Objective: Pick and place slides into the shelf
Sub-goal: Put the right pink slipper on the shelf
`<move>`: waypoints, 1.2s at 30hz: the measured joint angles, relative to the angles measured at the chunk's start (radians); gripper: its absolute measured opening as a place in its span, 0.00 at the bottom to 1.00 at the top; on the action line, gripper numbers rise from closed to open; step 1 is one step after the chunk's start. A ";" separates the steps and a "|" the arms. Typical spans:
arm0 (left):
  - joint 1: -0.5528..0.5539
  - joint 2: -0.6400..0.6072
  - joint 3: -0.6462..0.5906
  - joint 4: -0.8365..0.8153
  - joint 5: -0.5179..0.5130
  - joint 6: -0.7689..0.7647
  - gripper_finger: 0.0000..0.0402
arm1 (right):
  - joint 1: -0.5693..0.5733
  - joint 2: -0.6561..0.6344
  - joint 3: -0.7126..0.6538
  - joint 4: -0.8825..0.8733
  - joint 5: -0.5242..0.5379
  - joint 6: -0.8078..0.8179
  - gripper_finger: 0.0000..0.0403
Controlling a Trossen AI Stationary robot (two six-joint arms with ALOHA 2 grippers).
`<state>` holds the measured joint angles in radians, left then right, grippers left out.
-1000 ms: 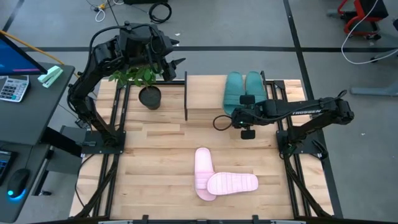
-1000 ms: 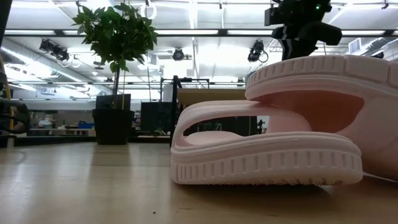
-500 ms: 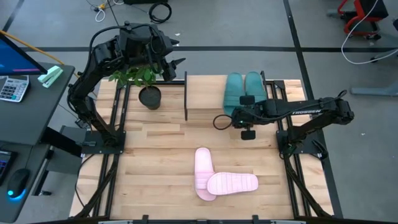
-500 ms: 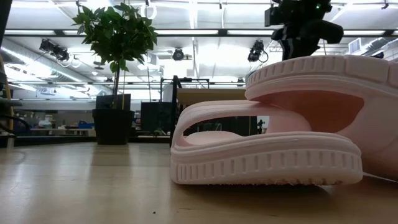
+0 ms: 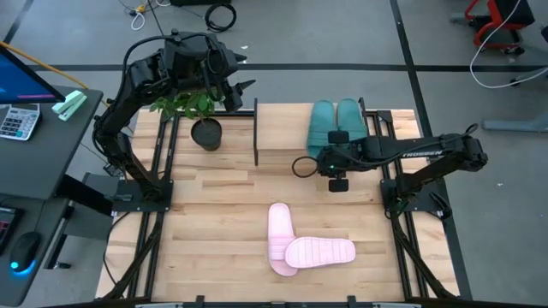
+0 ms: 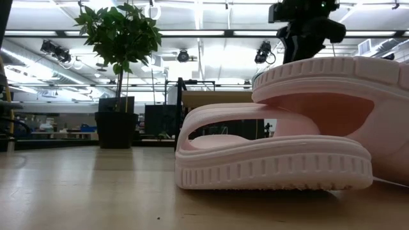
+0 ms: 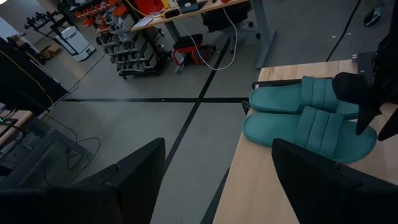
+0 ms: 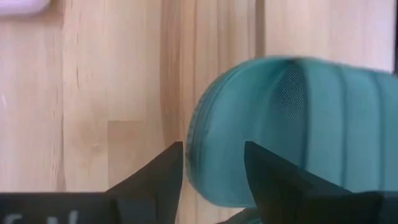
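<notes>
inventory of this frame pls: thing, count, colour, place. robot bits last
teal slides: 2, dark teal-green, side by side on the shelf top
pink slides: 2, pale pink, near middle of table, one lying across the other
shelf: 1, light wood top with black side frames, far side of table
potted plant: 1, green leaves in black pot, far left of table
calculator: 1, grey, desk at left
table: 1, light wood
left gripper: black, raised past the table's far left edge, jaws open
right gripper: black, at the near end of the teal slides, jaws parted
</notes>
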<state>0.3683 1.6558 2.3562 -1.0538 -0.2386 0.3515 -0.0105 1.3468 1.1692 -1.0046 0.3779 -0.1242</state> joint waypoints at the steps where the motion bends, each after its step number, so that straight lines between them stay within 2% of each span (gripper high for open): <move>1: 0.000 0.000 0.000 0.000 0.000 0.000 0.74 | 0.000 0.000 0.013 0.002 0.000 0.000 0.44; 7: 0.000 0.000 0.000 0.000 0.000 -0.006 0.74 | 0.000 0.000 0.146 0.012 -0.028 0.033 0.44; 12: 0.000 0.000 0.000 -0.004 0.000 -0.008 0.74 | 0.024 0.000 0.223 0.013 -0.228 0.175 0.44; 15: 0.000 0.000 0.000 -0.028 0.000 -0.008 0.74 | 0.084 0.000 0.228 0.009 -0.342 0.232 0.44; 18: 0.000 0.000 0.000 -0.046 0.000 -0.009 0.74 | 0.165 0.000 0.228 -0.004 -0.400 0.279 0.44; 21: 0.000 0.000 0.000 -0.052 0.005 -0.027 0.74 | 0.243 0.000 0.228 -0.035 -0.409 0.360 0.44; 25: 0.000 0.000 0.000 -0.053 0.070 -0.050 0.74 | 0.339 0.000 0.226 -0.117 -0.406 0.525 0.44; 29: -0.008 0.000 0.000 -0.064 0.118 -0.071 0.74 | 0.445 0.000 0.195 -0.120 -0.376 0.658 0.44; 36: -0.062 0.017 0.000 -0.120 0.120 -0.140 0.74 | 0.631 0.001 0.074 -0.075 -0.360 0.862 0.44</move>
<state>0.3059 1.6727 2.3566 -1.1739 -0.1187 0.2119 0.6206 1.3476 1.2430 -1.0798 0.0181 0.7383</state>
